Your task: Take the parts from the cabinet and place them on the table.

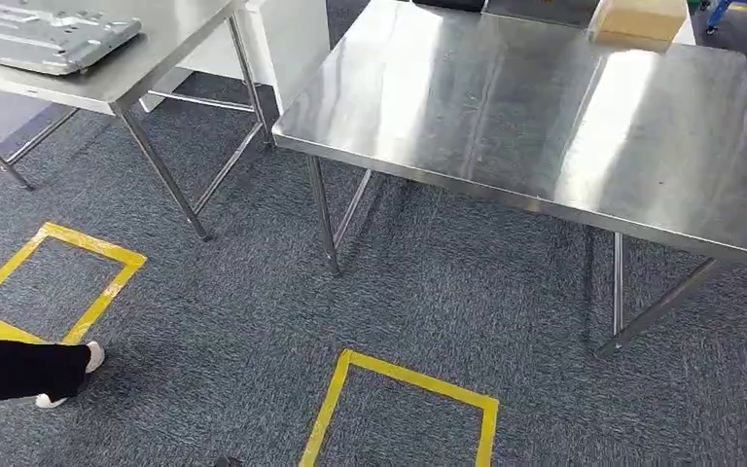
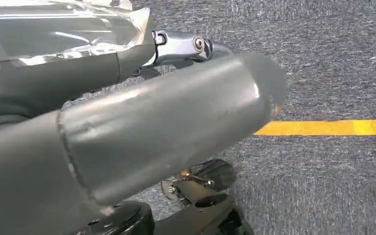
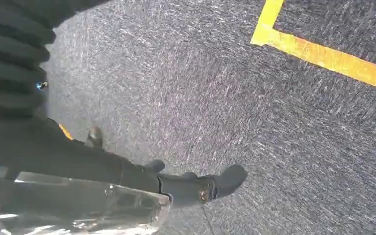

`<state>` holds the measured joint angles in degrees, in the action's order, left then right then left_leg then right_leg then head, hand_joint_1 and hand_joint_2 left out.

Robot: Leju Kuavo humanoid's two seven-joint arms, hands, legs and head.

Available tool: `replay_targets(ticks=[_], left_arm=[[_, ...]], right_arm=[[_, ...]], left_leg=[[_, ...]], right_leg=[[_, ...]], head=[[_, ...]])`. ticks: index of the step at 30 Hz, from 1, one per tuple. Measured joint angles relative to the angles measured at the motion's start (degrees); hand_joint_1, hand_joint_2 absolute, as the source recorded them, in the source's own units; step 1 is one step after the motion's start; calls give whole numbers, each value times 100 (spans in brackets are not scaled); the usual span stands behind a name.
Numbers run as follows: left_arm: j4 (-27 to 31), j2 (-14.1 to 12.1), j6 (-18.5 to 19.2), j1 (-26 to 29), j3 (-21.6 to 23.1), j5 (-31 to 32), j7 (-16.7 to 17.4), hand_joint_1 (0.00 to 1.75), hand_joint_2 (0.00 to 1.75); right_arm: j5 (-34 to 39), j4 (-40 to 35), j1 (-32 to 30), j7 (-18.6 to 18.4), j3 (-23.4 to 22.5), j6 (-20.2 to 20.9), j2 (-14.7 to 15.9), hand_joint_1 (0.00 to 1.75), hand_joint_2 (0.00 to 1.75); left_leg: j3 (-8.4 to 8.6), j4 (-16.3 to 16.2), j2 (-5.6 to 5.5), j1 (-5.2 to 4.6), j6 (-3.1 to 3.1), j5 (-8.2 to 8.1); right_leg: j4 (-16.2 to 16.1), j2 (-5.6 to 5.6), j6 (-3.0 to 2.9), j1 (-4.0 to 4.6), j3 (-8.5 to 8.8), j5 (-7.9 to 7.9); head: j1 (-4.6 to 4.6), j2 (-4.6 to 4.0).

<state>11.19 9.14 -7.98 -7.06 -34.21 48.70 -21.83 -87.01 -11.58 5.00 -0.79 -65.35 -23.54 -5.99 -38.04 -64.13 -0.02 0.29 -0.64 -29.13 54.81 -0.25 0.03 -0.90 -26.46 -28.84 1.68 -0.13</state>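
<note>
Far left on the carpet (image 1: 253,292) there's a person's leg (image 1: 19,370) in black with a white shoe (image 1: 92,357), right beside a yellow tape square (image 1: 53,282). Above that is a steel surface (image 1: 156,49) with a flat metal plate (image 1: 44,34) lying on it. A second tape square (image 1: 336,409) sits on the floor nearer the middle, in front of the big steel surface (image 1: 545,126). The only thing on the big one is a tan box (image 1: 637,19) at its far right corner.

The left wrist view has the left hand (image 2: 127,122) hanging over the carpet, thick grey thumb (image 2: 166,117) sticking out over a yellow tape line (image 2: 323,127). The hand's own shiny plastic wrap sits tight against the fingers on the far side from the thumb. It's off the floor, but the hand isn't carrying anything.

Same deal in the right wrist view: the right hand (image 3: 103,166) has its dark fingers (image 3: 225,178) stretched out along the edge of its own shiny plastic wrap, with carpet and a corner of tape (image 3: 323,56) behind. So both hands are empty, held above the floor, not on either surface. The glossy, crinkly corner in each wrist shot is just the plastic wrap on the hand.
</note>
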Motion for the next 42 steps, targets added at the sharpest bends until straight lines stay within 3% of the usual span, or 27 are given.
replay_targets(ticks=[2, 3, 5, 7, 8, 12, 13, 14, 16, 18, 20, 22, 23, 24, 25, 27, 28, 29, 30, 31, 32, 33, 34, 35, 37, 39, 42], left_arm=[[0, -2, 0, 3, 0, 0, 0, 0, 0], [0, -2, 0, 4, 0, 0, 0, 0, 0], [0, -2, 0, 2, 0, 0, 0, 0, 0], [2, -2, 0, -7, 0, -2, 0, 0, 0], [2, -22, 0, -22, 0, -2, 0, 0, 0], [2, -26, 0, -21, 0, -13, 0, 0, 0], [2, -13, 0, -23, 0, -20, 0, 0, 0], [2, -13, 0, -28, 0, -20, 2, 0, 0], [2, -5, 2, -37, 0, -26, 2, 0, 0], [0, -2, 4, -30, -2, -28, 2, 0, 0], [0, 9, 4, -30, -2, -28, 2, 0, 0], [0, 11, 4, -30, -2, -28, 2, 0, 0], [2, 9, 2, -31, -2, -28, 2, 0, 0], [2, 11, 2, -33, -2, -28, 2, 0, 0], [2, 11, 2, -32, 0, -35, -2, 0, 0], [2, 13, 2, -27, -2, -61, -9, 0, 0], [0, 7, 2, -9, -2, -61, -15, 0, 0], [2, 4, 0, -10, -2, -61, -22, 0, 0], [0, 4, 2, -4, -2, -63, -31, 0, 0], [0, 4, 2, -2, -2, -68, -37, 0, 0], [0, 7, 2, -2, 0, -70, -46, 0, 0], [0, 7, 2, -1, -2, -70, -52, 0, 0], [0, 7, 2, 0, -2, -70, -52, 0, 0], [0, 7, 0, -2, 0, -70, -59, 0, 0], [2, 7, 0, -3, -2, -77, -68, 0, 0], [2, 7, 0, -27, -2, -74, -83, 0, 0], [2, 4, 0, -29, -2, -74, -96, 0, 0]], right_arm=[[0, 0, -8, 0, 0, 32, 0, 0, 175], [0, 0, -12, -2, 0, 52, 4, 0, 175], [0, 0, -11, -2, 0, 66, 7, 0, 175], [0, 0, -11, 0, 0, 68, 7, 0, 175], [0, 7, -16, -2, 0, 70, -11, 0, 175], [-2, 7, 6, -2, 2, 70, -17, 0, 175], [-2, 7, 2, -2, 2, 70, -9, 0, 175], [-2, 7, 1, -2, 2, 70, 0, 0, 175], [-9, 7, 2, -7, 2, 70, 0, 0, 175], [-9, 7, -3, -15, 2, 72, 4, 0, 175], [-9, 7, -12, -17, 2, 72, 20, 0, 175], [-9, 7, 0, -17, 2, 70, 33, 0, 175], [-11, 7, 14, -20, 4, 72, 26, 0, 175], [-11, 7, 23, -19, 7, 74, 22, 0, 175], [-17, 9, 17, -17, 7, 74, 22, 0, 175], [-26, 7, 17, -17, 9, 76, 24, 0, 175], [-28, 9, 9, -17, 9, 81, 20, 0, 175], [-37, 9, 25, -17, 13, 87, 22, 0, 175], [-39, 9, 26, -15, 22, 90, 24, 0, 175], [-44, 9, 20, -7, 39, 92, 26, 0, 175], [-44, 9, 17, 0, 48, 94, 24, 0, 175], [-44, 9, 19, 2, 52, 96, 26, 0, 175], [-46, 9, 20, 2, 61, 96, 26, 0, 175], [-46, 9, 20, 2, 66, 96, 28, 0, 175], [-46, 9, 19, 2, 81, 96, 33, 0, 175], [-46, 9, 21, 0, 101, 100, 35, 0, 175], [-41, 9, 27, 0, 103, 107, 37, 0, 175]], left_leg=[[-266, -885, 0, 13, 42, -438], [-287, -1089, 1, 22, 44, -466], [87, -650, 1, 25, -1, -183], [766, 359, -14, 10, -108, 148], [954, 660, -21, -16, -174, 24], [928, 817, -15, -86, -249, 131], [934, 912, 25, 7, -273, 216], [885, 935, 31, -16, -291, 261], [755, 927, 42, -22, -321, 354], [615, 919, 58, -26, -308, 452], [483, 909, 59, -13, -270, 553], [363, 860, 57, 8, -211, 626], [303, 798, 53, -10, -168, 652], [237, 747, 51, -21, -135, 675], [240, 737, 54, -29, -93, 725], [219, 741, 48, -18, -44, 796], [179, 720, 32, 4, -18, 820], [102, 604, 15, 26, 19, 567], [17, 284, 11, 36, 45, 140], [-67, -116, 10, 39, 74, -218], [-149, -558, 11, 45, 100, -489], [-186, -888, 11, 49, 117, -590], [-134, -1037, 12, 54, 119, -508], [19, -938, 12, 65, 117, -338], [667, -112, 11, 86, 84, 2], [1229, 734, -21, 60, 41, -177], [1137, 777, -24, -17, -76, -111]], right_leg=[[16, -23, -63, 28, -104, 66], [29, -26, -62, 40, -164, 99], [71, -23, -57, 58, -264, 145], [106, -12, -30, 77, -302, 164], [111, -18, -1, 79, -333, 183], [111, -33, 180, 64, -392, 301], [181, -34, 182, 95, -438, 226], [352, -7, 165, 91, -542, 35], [1185, 6, 116, 62, -863, -489], [1918, 7, 178, 35, -1079, -755], [1666, 7, 330, -2, -802, -516], [694, 5, 452, -48, -179, -161], [142, 10, 447, -91, 147, -200], [-55, 53, 379, -17, 270, -249], [0, 54, 331, -3, 120, -217], [47, 57, 259, 20, 82, -192], [22, 37, 152, -67, 35, -123], [35, 22, 73, -57, -25, -64], [37, 13, -24, -51, -96, 3], [40, 3, -55, -36, -154, 57], [44, -9, -62, -20, -178, 120], [57, -16, -60, -9, -263, 176], [84, -20, -47, -2, -357, 236], [118, -21, -32, -2, -447, 271], [186, -15, 10, -2, -611, 351], [228, -9, 82, 32, -686, 423], [184, -32, 222, -3, -725, 591]], head=[[2, 0], [-4, 0], [2, 0], [4, 0], [-11, 0], [9, 0], [-7, 0], [-4, 0], [-33, 0], [-46, 0], [-46, 0], [-41, 0], [-50, 0], [-37, 0], [-28, 0], [-17, 0], [-20, 0], [2, 0], [13, 0], [20, 0], [13, 0], [13, 0], [18, 0], [15, 0], [18, 0], [22, 0], [11, 0]])
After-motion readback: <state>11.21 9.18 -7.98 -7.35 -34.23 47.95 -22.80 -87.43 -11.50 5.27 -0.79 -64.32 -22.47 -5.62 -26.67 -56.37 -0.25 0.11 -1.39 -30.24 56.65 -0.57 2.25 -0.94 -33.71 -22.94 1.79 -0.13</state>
